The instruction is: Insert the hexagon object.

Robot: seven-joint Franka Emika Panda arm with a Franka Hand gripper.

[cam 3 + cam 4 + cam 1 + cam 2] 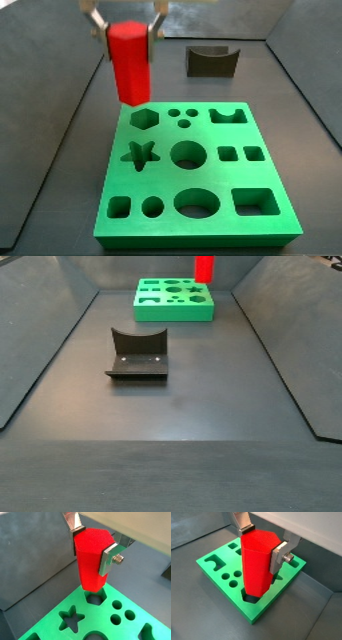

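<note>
Gripped near its top between the gripper's (pixel 92 543) closed silver fingers (pixel 108 559), the hexagon object (pixel 91 559) hangs upright just above the green board's (pixel 201 175) hexagon hole (pixel 144 120), looking rigid, smooth and light, best held on opposite flat faces.

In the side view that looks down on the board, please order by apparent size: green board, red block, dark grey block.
1. Green board, clearly largest.
2. Red block, held in the gripper above the hexagon hole.
3. Dark grey block, though it sits farther back, so true size is unsure.
</note>
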